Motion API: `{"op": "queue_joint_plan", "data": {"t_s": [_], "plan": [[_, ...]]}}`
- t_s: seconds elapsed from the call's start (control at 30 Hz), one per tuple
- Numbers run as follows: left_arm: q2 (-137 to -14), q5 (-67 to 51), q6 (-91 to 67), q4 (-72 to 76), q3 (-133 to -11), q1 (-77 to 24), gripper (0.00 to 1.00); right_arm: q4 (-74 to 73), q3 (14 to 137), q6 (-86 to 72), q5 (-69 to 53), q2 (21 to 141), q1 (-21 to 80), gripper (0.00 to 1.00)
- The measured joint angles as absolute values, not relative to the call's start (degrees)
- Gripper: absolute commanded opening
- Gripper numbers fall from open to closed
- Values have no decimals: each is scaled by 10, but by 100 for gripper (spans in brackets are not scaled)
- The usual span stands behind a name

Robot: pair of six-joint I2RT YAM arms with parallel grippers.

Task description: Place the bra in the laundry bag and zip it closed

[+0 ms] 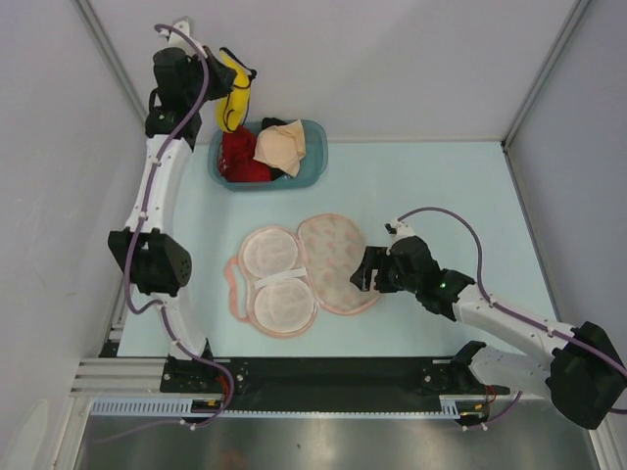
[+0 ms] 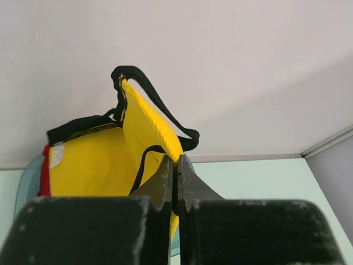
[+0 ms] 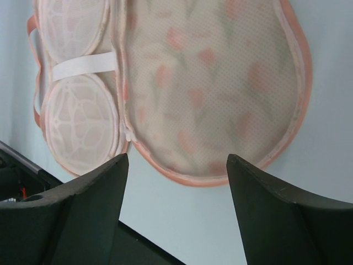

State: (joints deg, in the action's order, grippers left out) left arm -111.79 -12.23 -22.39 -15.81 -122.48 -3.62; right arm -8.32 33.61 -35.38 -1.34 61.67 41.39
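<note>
The yellow bra [image 1: 233, 96] with black straps hangs lifted above the left end of the blue basket [image 1: 312, 166]. My left gripper [image 1: 214, 70] is shut on it, its jaws pinching the yellow cup's edge [image 2: 160, 135]. In the left wrist view my left gripper [image 2: 175, 165] shows both fingers pressed together on the fabric. The pale pink laundry bag [image 1: 299, 272] lies open and flat in the middle of the table, its printed lid [image 3: 215, 83] to the right. My right gripper [image 1: 364, 270] hovers open at the lid's right edge, with nothing between its fingers [image 3: 176, 165].
The blue basket at the back holds a red garment [image 1: 240, 157] and a beige garment [image 1: 282, 147]. White walls close in the table at the back and sides. A black rail [image 1: 323, 377] runs along the near edge.
</note>
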Motion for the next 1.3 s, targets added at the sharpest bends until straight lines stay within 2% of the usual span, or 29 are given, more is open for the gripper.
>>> {"op": "queue_joint_plan", "data": {"t_s": [0.2,0.27,0.53,0.77,0.87,0.9,0.97,1.0,1.03,1.13,1.3], "plan": [[-1035,-15,-142,-213,-1223,-133,0,-125,338,-360,26,604,415,78],[-1001,16,-114,-222,-1187,-178,0,-141,339,-364,40,594,415,78],[-838,194,-59,-239,-894,-431,0,-270,361,-469,151,495,418,78],[-812,390,-60,-225,-694,-685,0,-375,363,-554,229,384,419,78],[-836,440,-77,-236,-660,-780,27,-401,363,-569,242,354,416,78],[-853,444,-89,-243,-660,-808,48,-407,363,-571,244,347,413,78],[-880,431,-105,-250,-657,-853,59,-418,363,-574,246,343,407,78],[-886,416,-118,-246,-647,-875,74,-423,362,-575,245,343,405,78],[-885,402,-126,-245,-637,-888,80,-426,362,-575,245,343,403,78],[-856,332,-153,-230,-595,-919,85,-430,358,-573,239,343,399,78],[-702,233,-201,-206,-517,-888,83,-404,330,-557,193,356,398,77]]}}
